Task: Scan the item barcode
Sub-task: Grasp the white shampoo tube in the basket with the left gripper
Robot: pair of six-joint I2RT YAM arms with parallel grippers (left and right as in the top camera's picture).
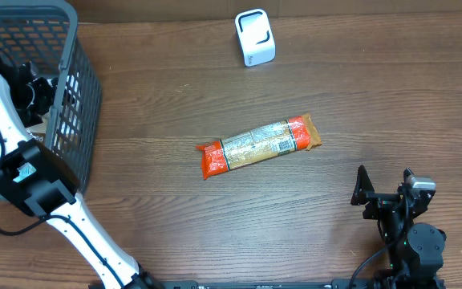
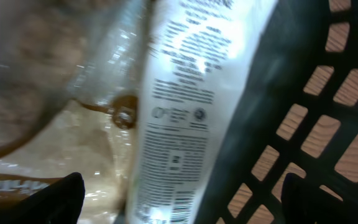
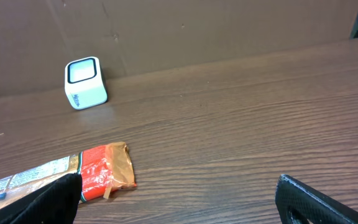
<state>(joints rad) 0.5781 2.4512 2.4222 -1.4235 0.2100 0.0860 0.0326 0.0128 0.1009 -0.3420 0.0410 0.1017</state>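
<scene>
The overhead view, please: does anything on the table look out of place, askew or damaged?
Only mildly: the orange-ended packet lies slanted on the wooden table, apart from both the grey basket and the white scanner. It looks intact, and nothing is spilled.

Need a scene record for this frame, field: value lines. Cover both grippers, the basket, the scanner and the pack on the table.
left gripper: open, down inside the basket, nothing held
basket: grey mesh, far left of the table
white-label pack: in the basket, right under the left gripper, clear wrap beside it
snack pack: flat at mid table, orange ends, untouched
scanner: white, upright at the far edge, nothing in front of it
right gripper: open, empty, near right corner
scan: not yet done
</scene>
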